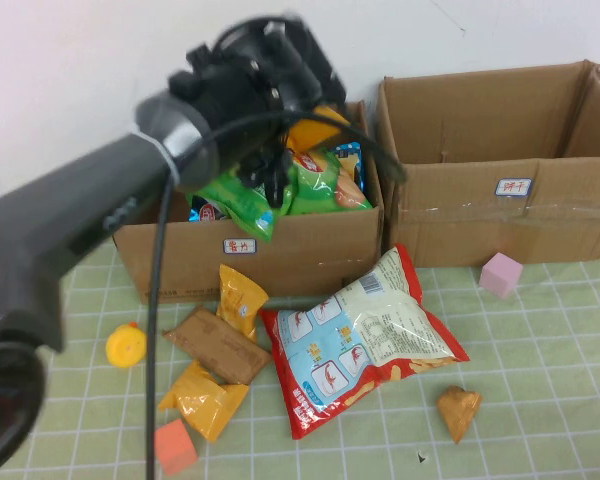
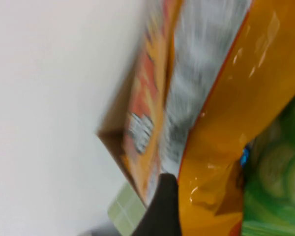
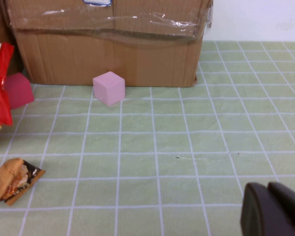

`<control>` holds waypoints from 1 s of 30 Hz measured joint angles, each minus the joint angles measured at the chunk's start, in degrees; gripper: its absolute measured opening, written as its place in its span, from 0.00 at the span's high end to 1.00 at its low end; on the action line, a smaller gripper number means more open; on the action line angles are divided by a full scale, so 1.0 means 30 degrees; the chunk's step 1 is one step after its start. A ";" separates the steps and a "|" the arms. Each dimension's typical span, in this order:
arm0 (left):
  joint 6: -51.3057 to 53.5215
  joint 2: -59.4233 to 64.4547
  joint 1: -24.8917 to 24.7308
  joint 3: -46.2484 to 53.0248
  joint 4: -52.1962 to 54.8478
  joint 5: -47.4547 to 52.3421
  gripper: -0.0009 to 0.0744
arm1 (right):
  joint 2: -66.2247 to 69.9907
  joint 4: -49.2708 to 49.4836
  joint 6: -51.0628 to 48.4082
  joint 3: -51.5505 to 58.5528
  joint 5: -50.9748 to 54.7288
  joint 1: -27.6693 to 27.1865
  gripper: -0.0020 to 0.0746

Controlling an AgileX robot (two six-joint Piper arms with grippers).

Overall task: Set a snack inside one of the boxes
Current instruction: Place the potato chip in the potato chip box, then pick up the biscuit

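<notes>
Nearest the camera, the left pincer (image 1: 270,180) is hung over the left box (image 1: 310,250), open above the snack bags (image 1: 242,205). The right pincer (image 3: 273,211) is held low over the green-gridded desk (image 3: 187,142), its fingers together. Both boxes, including the right box (image 1: 500,215), are set against a white wall (image 1: 70,70).

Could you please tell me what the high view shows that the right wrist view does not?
Only the high view shows the left gripper over the left box full of snacks, plus the yellow duck and orange cube. Only the right wrist view shows the right gripper low over the mat. Both show the right box, pink cube and small orange packet.
</notes>
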 joint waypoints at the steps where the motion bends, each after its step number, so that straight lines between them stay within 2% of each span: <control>1: 0.0000 -0.0450 -0.0153 0.0000 -0.0177 -0.0277 0.16 | 0.0000 0.0000 0.0000 0.0000 0.0000 0.0000 0.98; 4: 0.0000 -0.2383 -0.0739 0.0000 -0.1062 -0.0942 0.24 | 0.0000 0.0000 0.0000 0.0000 0.0000 0.0000 0.98; 7: 0.0365 -0.4686 -0.1379 0.0696 -0.2562 -0.1359 0.38 | 0.0000 0.0000 0.0000 0.0000 0.0000 0.0000 0.98; 10: 0.0898 -0.6799 -0.1653 0.2399 -0.4128 -0.1358 0.60 | 0.0000 0.0000 0.0000 0.0000 0.0000 0.0000 0.98; 12: 0.1185 -0.8466 -0.1653 0.4241 -0.5345 -0.1189 0.80 | 0.0000 0.0000 0.0000 0.0000 0.0000 0.0000 0.98; 15: 0.1217 -1.0549 -0.1653 0.7458 -0.6647 -0.1156 0.93 | 0.0000 0.0000 0.0000 0.0000 0.0000 0.0000 0.98; 19: -0.0138 -1.3631 -0.1653 1.2176 -0.7514 -0.2326 0.98 | 0.0000 0.0000 0.0000 0.0000 0.0000 0.0000 0.98; 24: -0.1798 -1.6373 -0.1653 1.6707 -0.7901 -0.4128 0.99 | 0.0000 0.0000 0.0000 0.0000 0.0000 0.0000 0.98; 30: -0.2567 -1.6605 -0.1653 1.9437 -0.8456 -0.4042 0.98 | 0.0000 0.0000 0.0000 0.0000 0.0000 0.0000 0.98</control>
